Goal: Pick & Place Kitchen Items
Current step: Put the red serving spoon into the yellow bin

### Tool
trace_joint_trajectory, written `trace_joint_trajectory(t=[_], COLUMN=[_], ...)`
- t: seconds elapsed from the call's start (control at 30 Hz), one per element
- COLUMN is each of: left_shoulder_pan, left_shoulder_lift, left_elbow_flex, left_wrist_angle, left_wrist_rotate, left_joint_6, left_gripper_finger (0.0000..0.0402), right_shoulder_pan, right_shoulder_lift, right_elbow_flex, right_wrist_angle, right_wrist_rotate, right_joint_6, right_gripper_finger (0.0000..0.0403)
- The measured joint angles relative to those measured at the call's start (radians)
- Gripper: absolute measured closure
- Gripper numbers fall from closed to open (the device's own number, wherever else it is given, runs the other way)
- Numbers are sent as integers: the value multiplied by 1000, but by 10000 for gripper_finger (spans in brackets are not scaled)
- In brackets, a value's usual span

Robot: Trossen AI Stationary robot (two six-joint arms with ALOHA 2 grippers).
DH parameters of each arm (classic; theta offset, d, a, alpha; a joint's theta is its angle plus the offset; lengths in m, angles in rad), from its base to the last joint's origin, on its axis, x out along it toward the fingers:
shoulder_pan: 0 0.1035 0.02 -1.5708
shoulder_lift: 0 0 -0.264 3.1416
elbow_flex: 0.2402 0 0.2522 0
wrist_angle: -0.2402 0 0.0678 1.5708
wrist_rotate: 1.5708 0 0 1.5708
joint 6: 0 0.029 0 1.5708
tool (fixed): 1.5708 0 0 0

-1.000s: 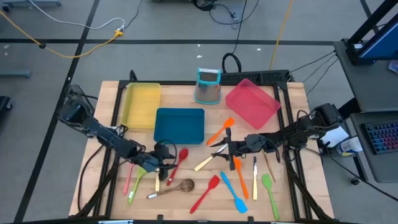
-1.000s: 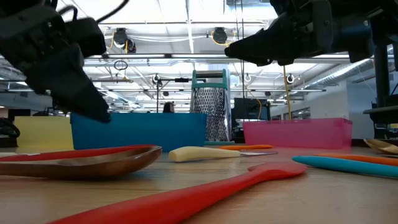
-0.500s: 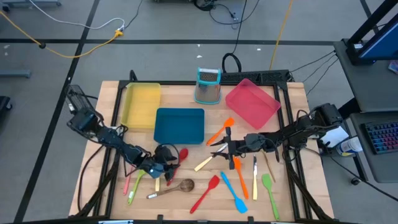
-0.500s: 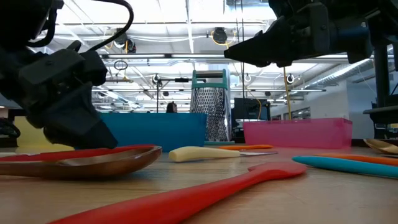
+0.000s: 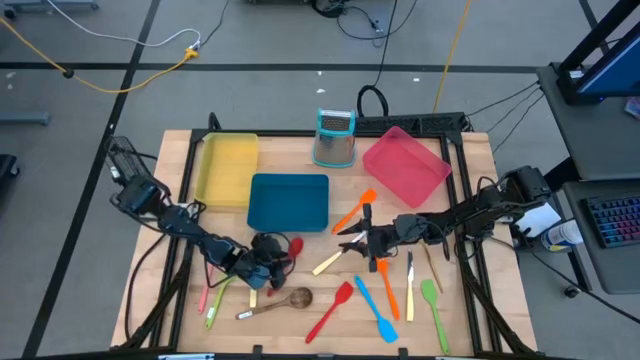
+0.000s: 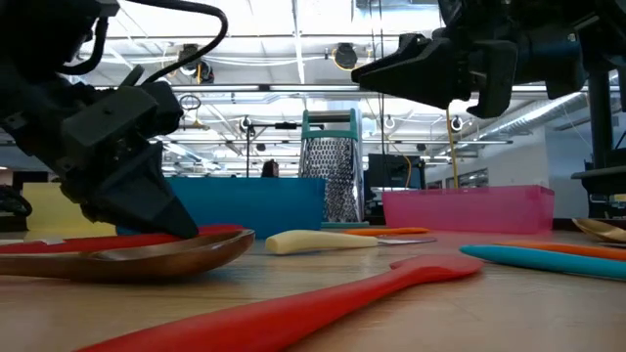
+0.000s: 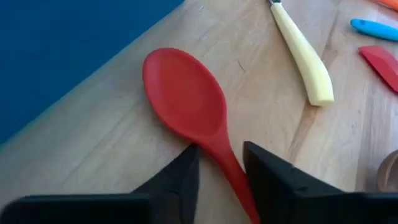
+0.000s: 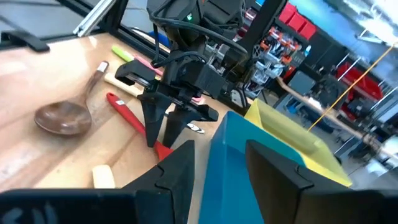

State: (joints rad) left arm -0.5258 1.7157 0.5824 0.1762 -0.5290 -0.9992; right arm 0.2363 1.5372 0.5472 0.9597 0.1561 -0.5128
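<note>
A red spoon [image 5: 292, 248] lies flat on the table beside the blue tray [image 5: 288, 200]. My left gripper [image 7: 221, 155] slants down over it, fingers apart on either side of the spoon's neck. My right gripper [image 5: 352, 240] hangs level above the table's middle, open, with nothing between its fingers [image 8: 219, 155]. Below it lie an orange spatula [image 5: 352, 213] and a cream-handled knife [image 5: 330, 262]. A wooden spoon [image 5: 285, 298], a red spatula [image 5: 330, 310], a blue spatula [image 5: 375, 310], a green spatula [image 5: 432, 305] and other utensils lie along the near side. My left gripper's two fingers stand on either side of the red spoon's neck [image 7: 219, 148], just behind the bowl. They come slanting down from the table's left and lie across the handle. Whether they touch it I cannot tell. The spoon rests flat on the table.
A yellow tray [image 5: 226, 168] and a pink-red tray [image 5: 405, 165] stand at the back, with a metal grater [image 5: 335, 138] between them. Green and pink spatulas [image 5: 212, 298] lie near the left edge. Bare wood shows at the near right corner.
My left gripper has come down onto the table at the red spoon, tipping and rolling a little as it sank. My right gripper has stayed in place and rolled about the line it points along. No utensil has moved.
</note>
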Motion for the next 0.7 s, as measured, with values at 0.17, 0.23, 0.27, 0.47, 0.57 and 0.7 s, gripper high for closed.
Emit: trace_joint_trajectory(t=[0.17, 0.23, 0.27, 0.47, 0.57, 0.7], left_shoulder_pan=[6, 5, 2, -5, -6, -7], left_shoulder_lift=[-1, -1, -1, 4, 4, 4], left_elbow_flex=[7, 9, 13, 77, 118, 176], left_wrist_angle=[-34, -24, -24, -43, -98, -234], left_wrist_rotate=[3, 0, -1, 6, 22, 23], left_joint_6=[-65, -76, -76, -4, 28, 17], left_gripper_finger=[357, 374, 377, 377, 373, 375], right_shoulder_pan=[0, 0, 0, 0, 0, 0], right_shoulder_lift=[0, 0, 0, 0, 0, 0], right_elbow_flex=[0, 0, 0, 0, 0, 0], right_wrist_angle=[0, 0, 0, 0, 1, 1], right_wrist_rotate=[0, 0, 0, -1, -3, -3], right_joint_6=[-47, -64, -70, -95, -112, -120], right_gripper_finger=[267, 266, 266, 267, 266, 268])
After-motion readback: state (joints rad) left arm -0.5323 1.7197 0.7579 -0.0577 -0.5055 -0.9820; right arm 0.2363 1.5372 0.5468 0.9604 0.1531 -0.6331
